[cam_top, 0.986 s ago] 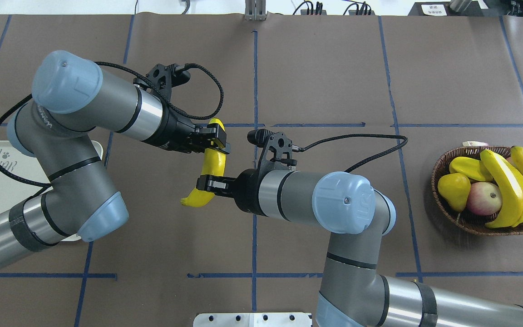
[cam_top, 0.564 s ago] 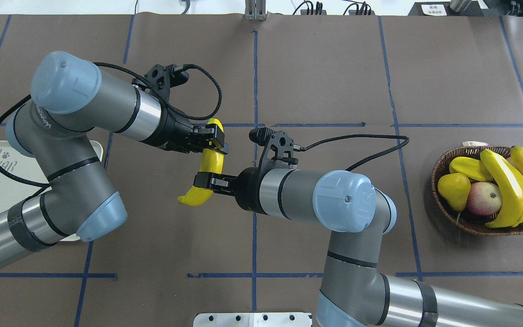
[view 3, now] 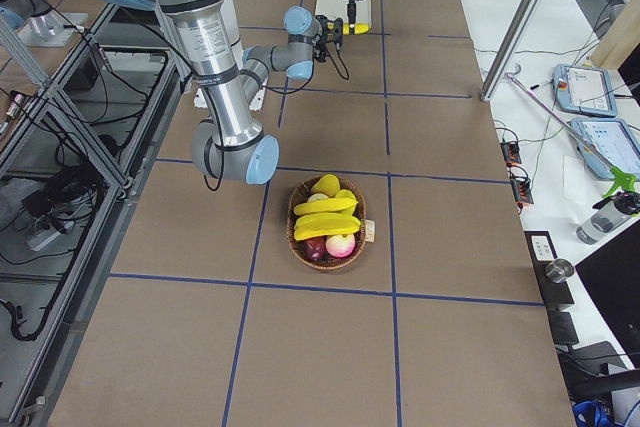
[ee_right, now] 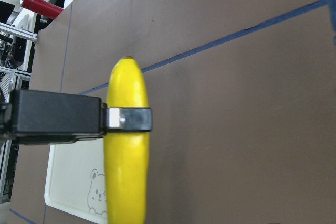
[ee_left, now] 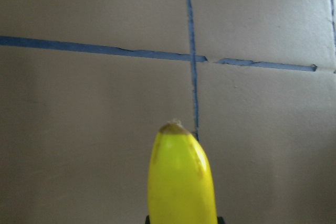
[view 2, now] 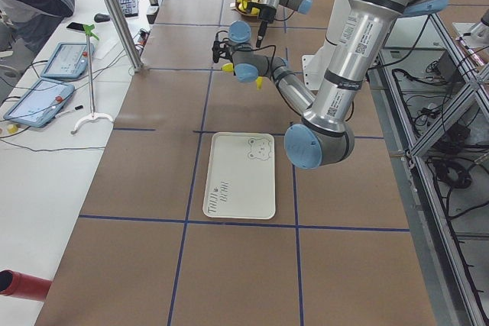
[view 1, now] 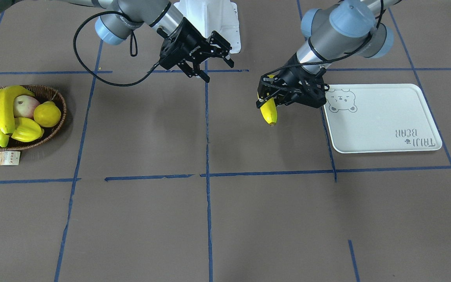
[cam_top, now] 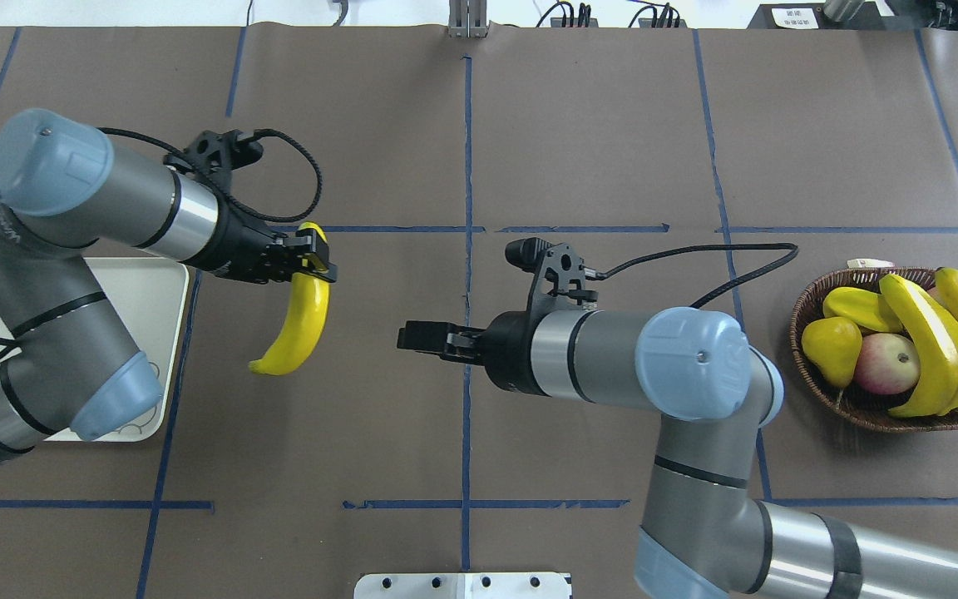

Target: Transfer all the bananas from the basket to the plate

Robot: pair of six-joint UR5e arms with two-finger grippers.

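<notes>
left jaws: clamped on one banana (cam_top: pixel 300 320), held above bench just beside plate (view 1: pixel 382 117) | right jaws: spread wide, empty, mid-bench | other bananas (cam_top: pixel 932 341) in basket (cam_top: pixel 812 299), far end

The table (cam_top: pixel 595 125) is covered in brown paper, marked into big squares by blue tape lines (cam_top: pixel 467 150). The basket (view 1: pixel 55 127) sits near one end, with a paper tag (view 1: pixel 7 158) lying flat just beside it. Well apart from the basket, toward the other end, lies the plate (view 1: pixel 382 113), its bear face in a corner on the basket's side. A white mounting plate (cam_top: pixel 462 585) sits at the robot's edge, well off from the basket.
</notes>
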